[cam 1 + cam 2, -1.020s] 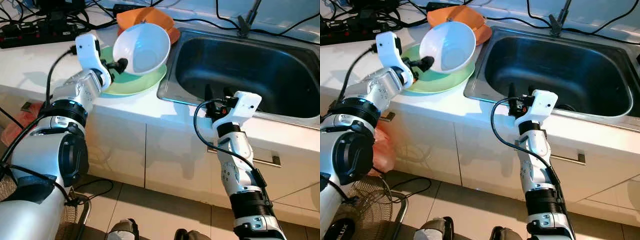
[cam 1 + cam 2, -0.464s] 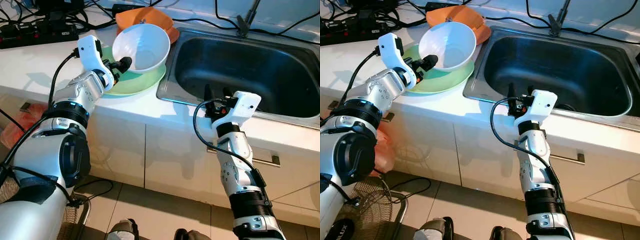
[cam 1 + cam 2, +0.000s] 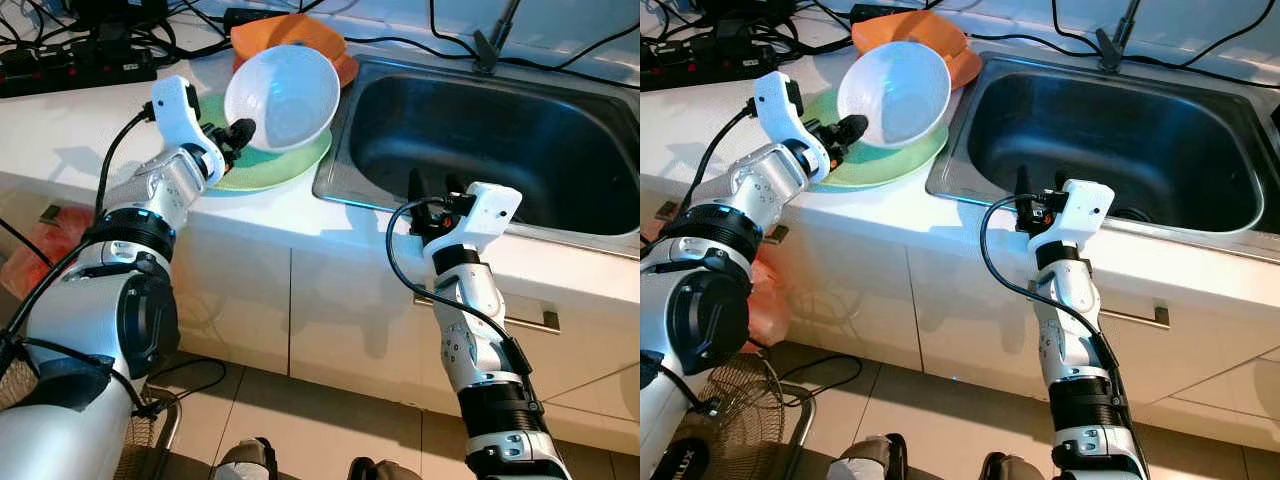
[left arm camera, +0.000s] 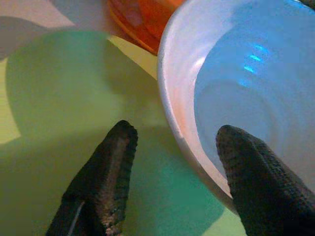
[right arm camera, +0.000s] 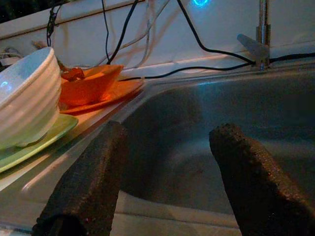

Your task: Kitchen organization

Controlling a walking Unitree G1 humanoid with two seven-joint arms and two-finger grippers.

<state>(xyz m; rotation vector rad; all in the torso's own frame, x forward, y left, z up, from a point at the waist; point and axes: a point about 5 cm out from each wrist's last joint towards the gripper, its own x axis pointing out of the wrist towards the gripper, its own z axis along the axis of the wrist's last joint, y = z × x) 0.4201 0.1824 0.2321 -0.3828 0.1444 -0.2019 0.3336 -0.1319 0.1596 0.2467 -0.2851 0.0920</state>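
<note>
Left gripper [image 3: 238, 132]: open around the near rim of the white bowl [image 3: 283, 95], one finger inside the bowl, the other under its outer wall.
Right gripper [image 3: 432, 188]: fingers apart, holding nothing, at the front edge of the sink [image 3: 480, 150], pointing into the basin.
White bowl: tilted, mouth turned toward the robot, lower edge over the green plate [image 3: 262, 165]; whether it touches the plate cannot be told.
Green plate: flat on the white counter [image 3: 70, 125], just left of the sink.
Orange dishes [image 3: 300, 32]: behind the bowl, by the sink's far left corner.
Cables [image 3: 60, 55]: black, tangled at the counter's back left.
Writing: the letters "LUX" on the black hub of the floor fan.
Change: the bowl is tilted about as it was half a second ago. The right gripper has stayed put.
</note>
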